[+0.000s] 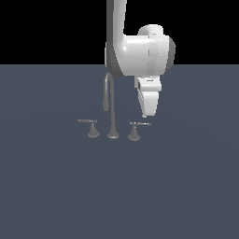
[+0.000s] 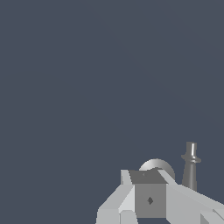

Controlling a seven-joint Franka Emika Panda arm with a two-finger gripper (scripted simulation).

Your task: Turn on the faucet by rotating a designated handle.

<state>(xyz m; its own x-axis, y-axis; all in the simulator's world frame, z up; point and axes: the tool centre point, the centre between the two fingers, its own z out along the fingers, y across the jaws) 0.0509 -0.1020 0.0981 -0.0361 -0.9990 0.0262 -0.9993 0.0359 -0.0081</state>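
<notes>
White Panda arm [image 1: 140, 51] came down from above over the dark grey floor [image 1: 56, 186]. Gripper [image 1: 148, 112] hung just above the lever tip of the handle [image 1: 135, 130]; finger state couldn't be told. Faucet [image 1: 111, 112] stood mid-scene, gooseneck spout between 2 low handles. Twin handle [image 1: 92, 128] sat on the exterior view's left, target handle on its right, lever pointing right

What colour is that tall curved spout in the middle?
The spout is plain grey metal, with no pattern; it shows best in the exterior view.

Pincer [image 2: 148, 199] (fingers together) before a grey handle [image 2: 190, 166] and round base [image 2: 157, 166].
</notes>
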